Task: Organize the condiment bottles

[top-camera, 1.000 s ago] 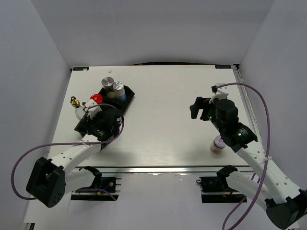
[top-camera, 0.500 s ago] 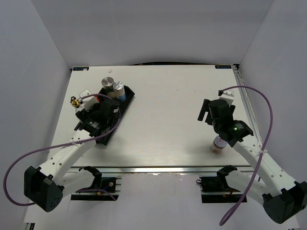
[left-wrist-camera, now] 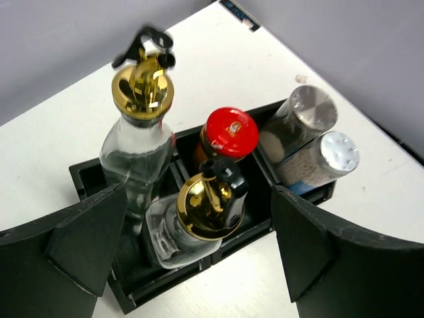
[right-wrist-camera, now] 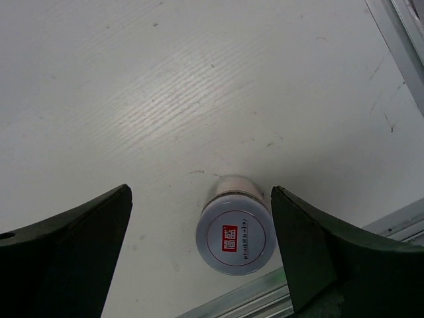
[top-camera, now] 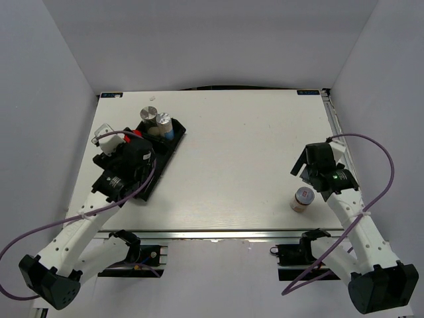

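White booth walls (top-camera: 199, 40), pale scuffed tabletop (top-camera: 232, 152); left hand (left-wrist-camera: 199, 199) and right hand (right-wrist-camera: 200, 195) both agape, empty.

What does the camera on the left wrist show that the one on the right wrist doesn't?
Only the left wrist view shows the black tray, with two gold-spouted bottles, a red-lidded jar and two silver-lidded jars standing in it.

Only the right wrist view shows the short silver-lidded jar, upright and alone on the table, near the metal edge rail.

Both show white tabletop and the camera's own gripper, the left gripper and the right gripper, open wide and holding nothing.
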`<action>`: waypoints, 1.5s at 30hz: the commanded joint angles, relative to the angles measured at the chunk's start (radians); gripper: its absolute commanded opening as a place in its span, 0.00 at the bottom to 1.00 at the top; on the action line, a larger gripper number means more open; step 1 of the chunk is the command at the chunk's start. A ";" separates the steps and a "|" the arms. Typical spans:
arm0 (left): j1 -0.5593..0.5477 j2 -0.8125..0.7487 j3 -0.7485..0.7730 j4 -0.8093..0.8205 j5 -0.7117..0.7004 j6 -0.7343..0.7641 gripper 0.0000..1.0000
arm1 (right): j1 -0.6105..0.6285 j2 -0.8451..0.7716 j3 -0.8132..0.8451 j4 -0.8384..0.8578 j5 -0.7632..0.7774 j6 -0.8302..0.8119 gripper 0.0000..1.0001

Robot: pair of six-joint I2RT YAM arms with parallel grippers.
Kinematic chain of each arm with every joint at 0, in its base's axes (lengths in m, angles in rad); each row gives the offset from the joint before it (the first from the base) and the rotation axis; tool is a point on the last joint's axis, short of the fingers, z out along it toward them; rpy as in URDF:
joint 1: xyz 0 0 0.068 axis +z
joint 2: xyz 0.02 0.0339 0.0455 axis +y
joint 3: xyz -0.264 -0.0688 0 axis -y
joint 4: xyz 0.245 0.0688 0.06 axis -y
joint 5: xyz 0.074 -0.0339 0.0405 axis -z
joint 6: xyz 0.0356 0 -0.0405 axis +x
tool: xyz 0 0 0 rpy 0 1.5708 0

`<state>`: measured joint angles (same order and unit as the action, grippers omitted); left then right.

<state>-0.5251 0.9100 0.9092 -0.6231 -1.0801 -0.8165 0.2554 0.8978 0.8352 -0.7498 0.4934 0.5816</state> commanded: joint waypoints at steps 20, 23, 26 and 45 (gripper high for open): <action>0.004 -0.069 0.197 0.347 0.404 0.448 0.98 | -0.159 0.021 -0.188 0.013 -0.280 -0.005 0.76; 0.004 -0.046 0.224 0.390 0.575 0.510 0.98 | -0.159 0.029 -0.177 0.013 -0.280 -0.020 0.53; 0.004 -0.023 0.231 0.436 0.676 0.536 0.98 | -0.159 0.033 -0.166 0.007 -0.280 -0.042 0.26; -0.266 0.380 0.019 0.684 1.666 1.050 0.98 | 0.161 0.102 0.163 0.046 -0.774 -0.391 0.08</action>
<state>-0.7860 1.2655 0.9417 0.0128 0.4976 0.1089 0.3523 1.0027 0.9009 -0.7521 -0.1593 0.2527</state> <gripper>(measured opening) 0.983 0.700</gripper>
